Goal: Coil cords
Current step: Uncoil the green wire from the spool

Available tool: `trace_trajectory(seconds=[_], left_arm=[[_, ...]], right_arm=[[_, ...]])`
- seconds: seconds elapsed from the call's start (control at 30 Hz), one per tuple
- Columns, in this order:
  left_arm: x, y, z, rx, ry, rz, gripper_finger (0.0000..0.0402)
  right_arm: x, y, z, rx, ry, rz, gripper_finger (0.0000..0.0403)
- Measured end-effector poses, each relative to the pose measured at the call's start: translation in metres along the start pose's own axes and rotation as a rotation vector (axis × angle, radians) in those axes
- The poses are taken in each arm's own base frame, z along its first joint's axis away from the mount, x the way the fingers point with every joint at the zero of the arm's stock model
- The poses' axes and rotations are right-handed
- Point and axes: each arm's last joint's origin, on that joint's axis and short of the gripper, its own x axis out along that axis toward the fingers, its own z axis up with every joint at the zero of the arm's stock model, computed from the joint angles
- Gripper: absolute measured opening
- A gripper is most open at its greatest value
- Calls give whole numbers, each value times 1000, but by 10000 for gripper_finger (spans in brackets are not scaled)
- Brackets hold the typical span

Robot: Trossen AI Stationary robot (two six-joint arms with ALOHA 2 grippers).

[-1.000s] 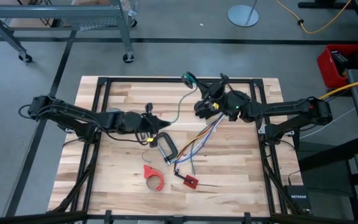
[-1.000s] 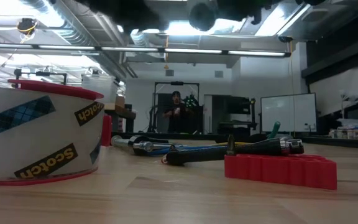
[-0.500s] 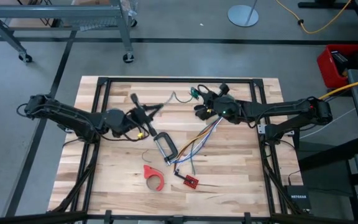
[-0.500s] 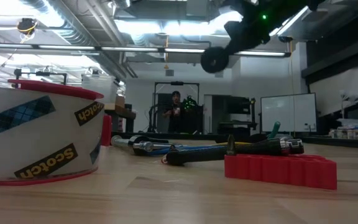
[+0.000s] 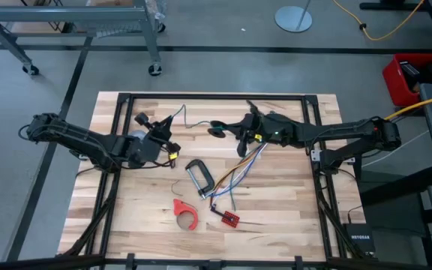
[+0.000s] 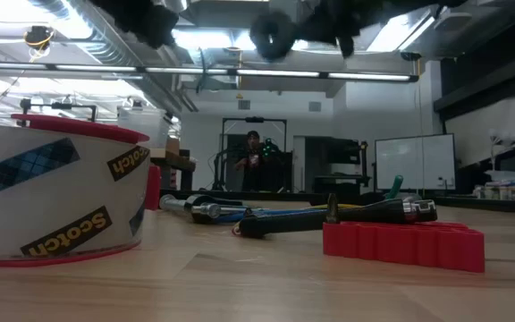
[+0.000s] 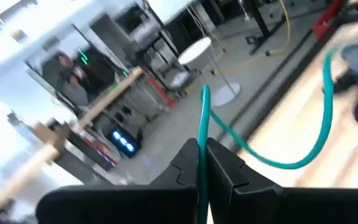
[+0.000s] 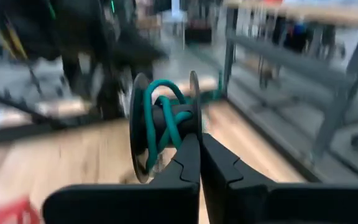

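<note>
Most of the cord (image 8: 160, 118) looks wound onto its spool, which the right hand (image 5: 223, 131) grips above the counter (image 5: 141, 217). The left hand (image 5: 167, 129) pinches the green tail (image 7: 278, 158), a loose length left to wind, I'd say.

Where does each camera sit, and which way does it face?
High: overhead, straight down on table and both arms.
Low: at tabletop height, facing the room; tape roll near, arms overhead.
Left wrist: on left arm, past shut left jaws pinching the green tail.
Right wrist: on right arm, past shut right jaws holding the coil.
High and right wrist both show the coil.
</note>
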Motion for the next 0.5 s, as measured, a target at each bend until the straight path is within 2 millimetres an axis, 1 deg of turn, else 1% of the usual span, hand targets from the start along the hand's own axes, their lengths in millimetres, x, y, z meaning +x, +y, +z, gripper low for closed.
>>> trace_trajectory(seconds=[0.07,0.17,0.27,0.4,0.5], left_arm=[[0,-1,-7,-56,36,-54,0],[0,-5,-15,-135,89,-147,0],[1,-13,-20,-164,130,-267,0],[1,-27,-17,-163,144,-459,0],[1,-37,-7,-187,77,-610,0]], right_arm=[[0,-1,7,-6,-75,-44,0],[-2,-4,17,-22,-175,-155,0],[-4,-7,25,-56,-245,-274,0],[-7,-11,28,-129,-250,-427,0],[-7,-13,25,-187,-194,-505,0]])
